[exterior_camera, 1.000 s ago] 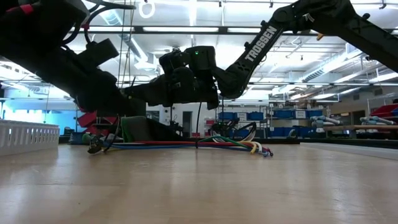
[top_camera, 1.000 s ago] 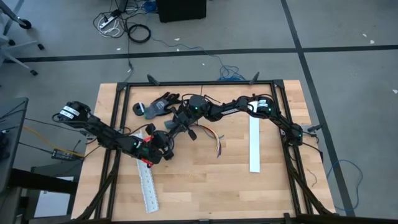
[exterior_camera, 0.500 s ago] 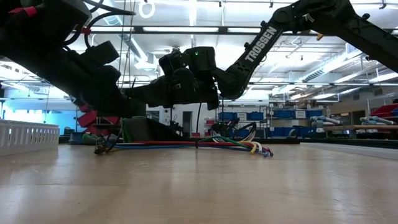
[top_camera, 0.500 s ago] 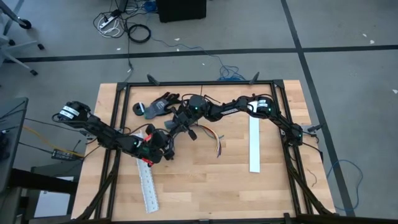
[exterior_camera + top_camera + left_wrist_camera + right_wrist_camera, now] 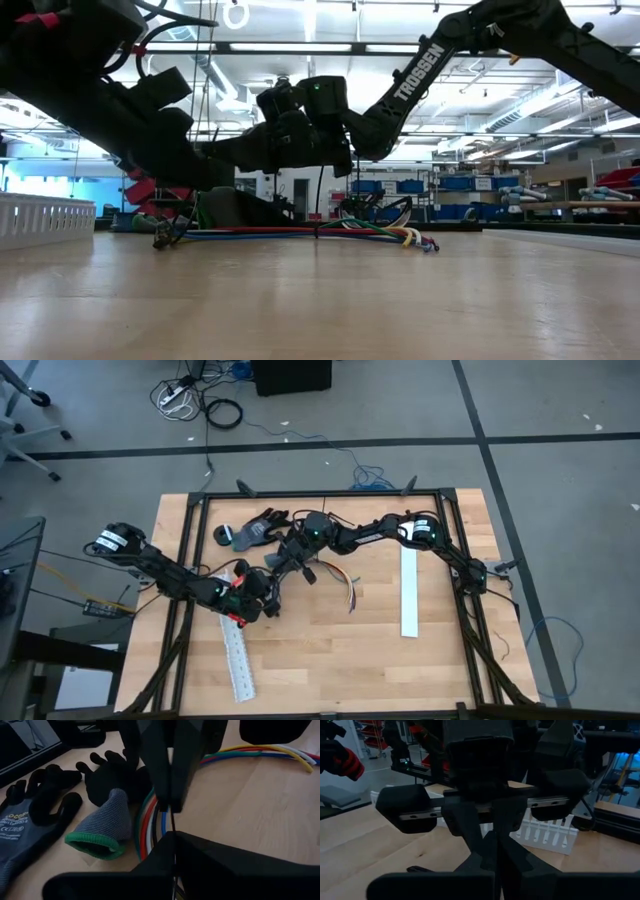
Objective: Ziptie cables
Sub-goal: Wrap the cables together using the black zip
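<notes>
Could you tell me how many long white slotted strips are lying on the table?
1: the white strip near the table's front-left, by the left arm; the other white strip on the right side is plain, with no slots. No others show.

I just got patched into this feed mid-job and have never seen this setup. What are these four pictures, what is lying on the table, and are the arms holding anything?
These are two dark robot arms at a wooden table, each ending in a two-finger gripper. One picture looks straight down from above, one looks level across the tabletop, and the other two come from cameras on each arm's wrist.

On the table lie a bundle of thin coloured cables, a pair of dark work gloves, and two long white strips, a plain one on the right and a slotted one at the lower left.

The left gripper is low at one end of the cables, fingers shut; its wrist view shows a thin dark strand running between them. The right gripper is shut too, close by near the gloves. What it pinches, if anything, I cannot tell.
</notes>
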